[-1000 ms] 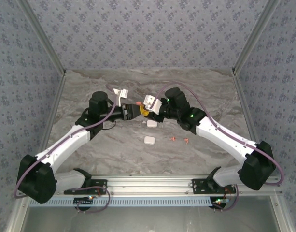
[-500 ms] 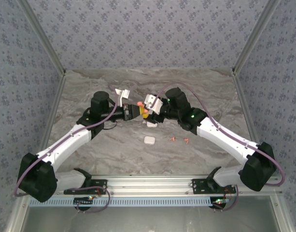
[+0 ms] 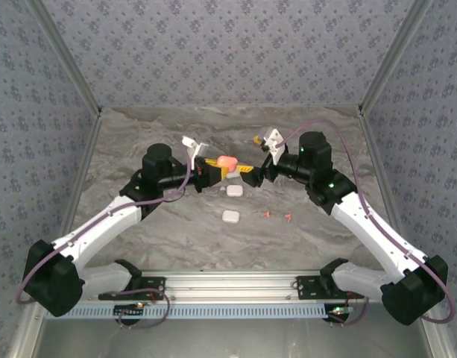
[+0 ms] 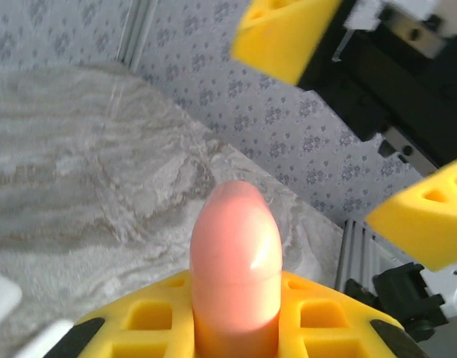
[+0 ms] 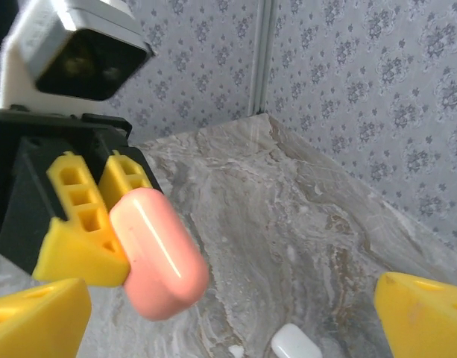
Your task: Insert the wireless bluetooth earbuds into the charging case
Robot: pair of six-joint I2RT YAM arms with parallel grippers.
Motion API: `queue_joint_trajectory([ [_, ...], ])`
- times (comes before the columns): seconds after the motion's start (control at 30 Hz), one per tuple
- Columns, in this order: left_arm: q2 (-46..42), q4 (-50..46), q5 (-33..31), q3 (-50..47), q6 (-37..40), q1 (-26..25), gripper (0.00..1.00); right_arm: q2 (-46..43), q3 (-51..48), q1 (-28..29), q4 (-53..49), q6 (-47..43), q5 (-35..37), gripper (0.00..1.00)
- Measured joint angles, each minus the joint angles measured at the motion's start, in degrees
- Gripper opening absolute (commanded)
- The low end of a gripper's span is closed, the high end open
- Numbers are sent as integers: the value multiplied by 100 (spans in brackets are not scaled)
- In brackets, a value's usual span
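Since a second ago the right arm has swung back toward the right and the right gripper [image 3: 252,155] has spread wide, while the left gripper [image 3: 218,165] has pressed shut on the pink charging case [image 3: 227,161] and holds it alone. Both arms reach inward with elbows out, wrists facing each other above the far middle of the marbled table [image 3: 139,142]. From the top view, two orange-red earbuds [image 3: 267,215] lie on the table right of centre, beside a white case [image 3: 230,216], with another white case [image 3: 234,191] just beyond it. In the left wrist view the case's rounded end sticks out between yellow fingers [image 4: 325,317] that hide its other end. The right wrist view cuts off its own fingertips [image 5: 34,321] at the lower edge.
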Motion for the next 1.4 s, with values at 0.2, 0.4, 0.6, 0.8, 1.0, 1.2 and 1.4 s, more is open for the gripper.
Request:
queue_joint_trajectory([
  [0.2,-35,122,-151,0,702,-251,1,11,0,-11,0,306,-20,100],
  [0.4,-35,129,-173,0,973,-295,1,98,0,-11,-13,393,109,97],
  [0.6,-31,127,-280,0,990,-299,1,227,17,-11,-33,435,195,97],
  [0.8,-28,138,-404,0,990,-297,1,358,160,-63,-72,503,203,97],
  [1.0,-24,166,-334,0,1040,-330,0,557,376,-291,-55,634,254,97],
  [1.2,-24,186,-295,0,1095,-354,0,658,393,-431,-57,800,184,98],
  [1.4,-26,192,-321,-13,1189,-354,0,240,310,-820,-142,1014,181,100],
])
